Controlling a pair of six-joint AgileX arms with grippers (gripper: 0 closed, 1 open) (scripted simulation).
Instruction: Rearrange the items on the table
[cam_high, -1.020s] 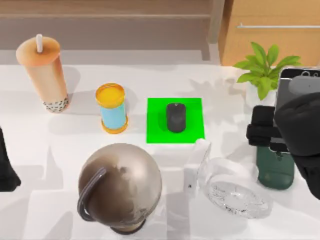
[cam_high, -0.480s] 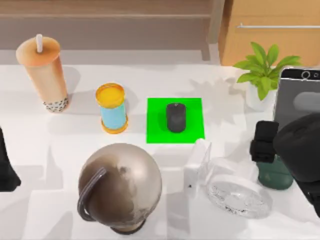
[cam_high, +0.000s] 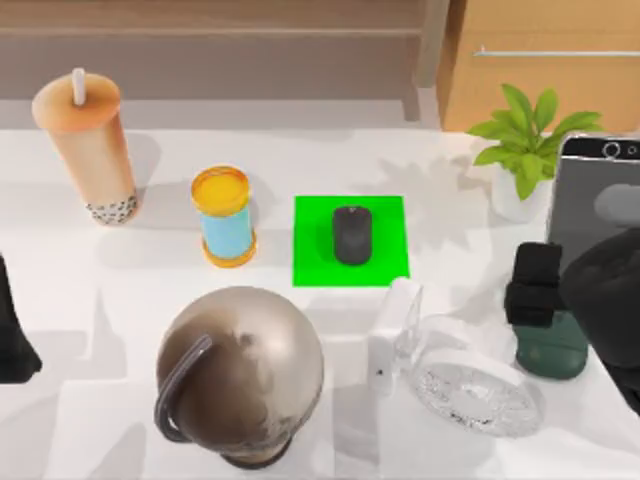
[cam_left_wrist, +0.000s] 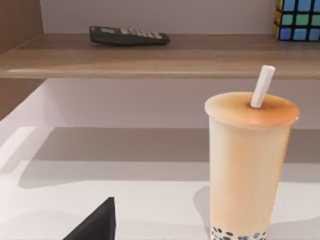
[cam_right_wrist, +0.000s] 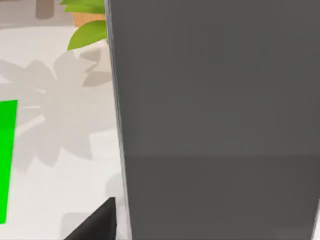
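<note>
Right gripper (cam_high: 545, 290) seen at table's right edge, open, clear of smartphone (cam_high: 598, 195); phone released, screen upright, resting on dark green holder (cam_high: 550, 350) — judged already placed. Mouse (cam_high: 351, 235) centred on green mat (cam_high: 385, 265). Left arm parked at left edge.

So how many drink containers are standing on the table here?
2. The tall orange-tan drink cup stands at the table's far left; the blue can with orange lid stands just left of the green mat.
</note>
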